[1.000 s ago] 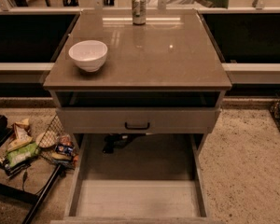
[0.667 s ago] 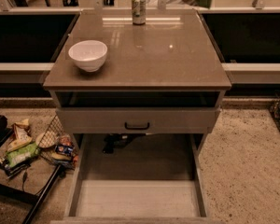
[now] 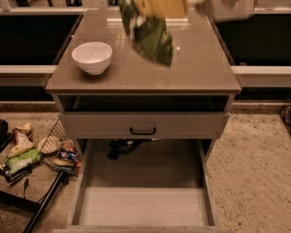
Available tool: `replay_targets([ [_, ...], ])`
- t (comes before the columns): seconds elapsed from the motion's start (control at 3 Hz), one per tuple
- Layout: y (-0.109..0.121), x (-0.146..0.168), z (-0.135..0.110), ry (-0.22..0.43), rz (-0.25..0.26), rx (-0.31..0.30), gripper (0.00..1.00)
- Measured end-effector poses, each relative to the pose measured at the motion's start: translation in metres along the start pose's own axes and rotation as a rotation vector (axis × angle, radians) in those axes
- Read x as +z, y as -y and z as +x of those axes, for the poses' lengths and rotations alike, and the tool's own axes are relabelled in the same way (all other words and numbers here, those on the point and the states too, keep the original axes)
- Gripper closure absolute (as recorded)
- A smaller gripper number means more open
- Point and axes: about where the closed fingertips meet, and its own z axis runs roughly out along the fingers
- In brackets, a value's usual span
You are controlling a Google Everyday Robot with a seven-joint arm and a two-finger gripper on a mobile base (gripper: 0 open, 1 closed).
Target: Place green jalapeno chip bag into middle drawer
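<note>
gripper (image 3: 157, 4): above the rear edge of the surface (image 3: 203, 72), fingers clenched on the bag's top
green jalapeno chip bag (image 3: 153, 35): dangling in air over the rear half
middle drawer (image 3: 143, 205): open below the front edge
step: carry forward past the front edge, lower between the drawer walls, then release
writing: none legible

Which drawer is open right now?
The lower drawer, pulled out with a black object at its back left; the handled drawer above is shut. The gripper holds the bag above the cabinet.
</note>
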Motion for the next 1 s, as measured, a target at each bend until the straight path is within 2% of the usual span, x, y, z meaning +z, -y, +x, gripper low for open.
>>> replay_targets([
  [0.33, 0.000, -0.014, 0.112, 0.032, -0.054, 0.230, 1.00],
  [0.67, 0.006, -0.041, 0.270, -0.035, -0.016, 0.541, 1.00],
  [1.0, -0.009, -0.020, 0.420, -0.166, -0.049, 0.758, 1.00],
])
